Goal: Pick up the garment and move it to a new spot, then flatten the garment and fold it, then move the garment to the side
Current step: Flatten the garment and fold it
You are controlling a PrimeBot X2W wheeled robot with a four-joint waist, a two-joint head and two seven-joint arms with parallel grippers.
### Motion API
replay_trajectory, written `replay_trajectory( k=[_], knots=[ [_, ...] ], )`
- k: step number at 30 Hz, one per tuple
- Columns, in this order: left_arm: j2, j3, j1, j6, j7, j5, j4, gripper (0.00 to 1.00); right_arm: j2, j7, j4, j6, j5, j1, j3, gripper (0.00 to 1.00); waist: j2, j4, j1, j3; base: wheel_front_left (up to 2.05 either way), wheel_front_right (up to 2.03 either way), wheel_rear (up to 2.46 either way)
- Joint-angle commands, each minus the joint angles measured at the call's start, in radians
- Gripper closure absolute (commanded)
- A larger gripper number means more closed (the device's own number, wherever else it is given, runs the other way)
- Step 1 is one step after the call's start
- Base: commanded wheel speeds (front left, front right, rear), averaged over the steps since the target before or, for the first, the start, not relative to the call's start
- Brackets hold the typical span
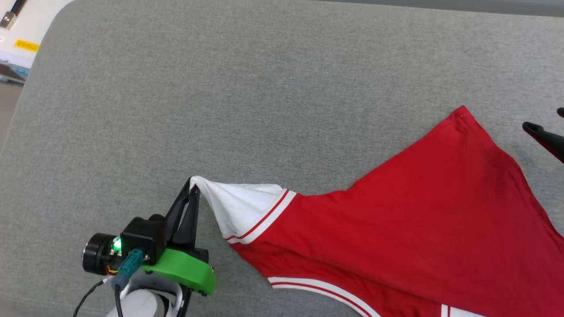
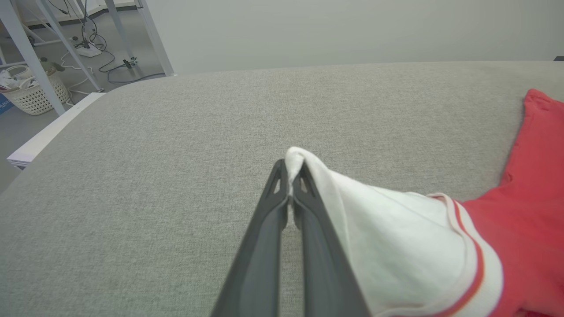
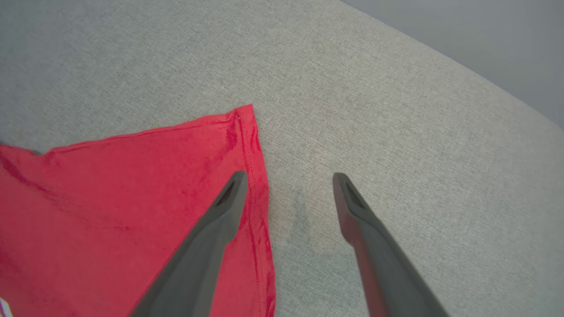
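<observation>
The garment (image 1: 396, 229), a red jersey with a white sleeve and red-white trim, lies spread on the grey padded surface (image 1: 264, 88) at the lower right. My left gripper (image 1: 192, 181) is shut on the tip of the white sleeve, lifting it into a peak. The left wrist view shows that gripper (image 2: 289, 166) pinching the sleeve of the garment (image 2: 410, 237). My right gripper (image 1: 543, 119) is at the right edge, beside the jersey's far corner. It stands open (image 3: 288, 176), one finger over the hem corner of the garment (image 3: 110, 198), the other over bare surface, nothing between them.
The grey surface (image 2: 176, 176) stretches wide to the left and back. A white ledge (image 1: 26, 26) with small items borders its far left corner. Beyond the surface's edge the floor holds a woven basket (image 2: 31, 94), white frame legs (image 2: 26, 53) and cables (image 2: 101, 48).
</observation>
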Motion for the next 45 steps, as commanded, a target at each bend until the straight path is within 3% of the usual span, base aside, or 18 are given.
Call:
replay_trajectory(
  k=[1, 6, 10, 18, 19, 20, 21, 34, 45],
  knots=[
    [-0.012, -0.004, -0.024, -0.007, -0.001, 0.01, 0.003, 1.0, 0.017, 0.039, 0.03, -0.001, -0.008, -0.05, 0.037, 0.0, -0.0001, 0.044, 0.0, 0.044, 0.0, 0.0, 0.0],
    [-0.044, -0.022, -0.063, -0.022, -0.007, 0.023, 0.017, 1.0, 0.061, 0.127, 0.15, -0.001, -0.042, -0.201, 0.167, 0.0, -0.0001, 0.084, 0.0, 0.085, 0.0, 0.0, 0.0],
    [-0.063, -0.027, -0.084, -0.033, -0.013, 0.028, 0.032, 1.0, 0.102, 0.117, 0.254, -0.001, -0.056, -0.277, 0.227, 0.0, -0.0001, 0.108, 0.0, 0.116, 0.0, 0.0, 0.0],
    [-0.095, -0.019, -0.102, -0.054, -0.022, 0.031, 0.074, 1.0, 0.142, 0.108, 0.414, -0.001, -0.025, -0.271, 0.391, 0.0, -0.0001, 0.117, 0.0, 0.132, 0.0, 0.0, 0.0],
    [-0.097, -0.018, -0.101, -0.056, -0.022, 0.031, 0.079, 1.0, 0.139, 0.102, 0.419, -0.001, -0.019, -0.269, 0.409, 0.18, -0.0001, 0.115, 0.0, 0.129, 0.0, 0.0, 0.0],
    [-0.099, -0.015, -0.099, -0.058, -0.023, 0.031, 0.085, 1.0, 0.135, 0.086, 0.423, -0.001, -0.013, -0.27, 0.426, 0.81, -0.0001, 0.111, 0.0, 0.121, 0.0, 0.0, 0.0],
    [-0.099, -0.014, -0.097, -0.06, -0.024, 0.032, 0.089, 1.0, 0.132, 0.069, 0.425, -0.001, -0.008, -0.274, 0.436, 1.0, -0.0001, 0.107, 0.0, 0.115, 0.0, 0.0, 0.0],
    [-0.018, 0.033, -0.122, -0.086, -0.022, 0.058, 0.084, 1.0, 0.102, -0.356, 0.387, -0.001, 0.071, -0.336, 0.443, 1.0, -0.0001, 0.02, 0.0, -0.093, 0.0, 0.0, 0.0],
    [0.071, 0.11, -0.385, -0.124, 0.047, 0.093, -0.006, 1.0, 0.055, -0.573, 0.259, -0.001, 0.089, -0.348, 0.349, 1.0, -0.0001, -0.069, 0.0, -0.167, 0.0, 0.0, 0.0]
  ],
)
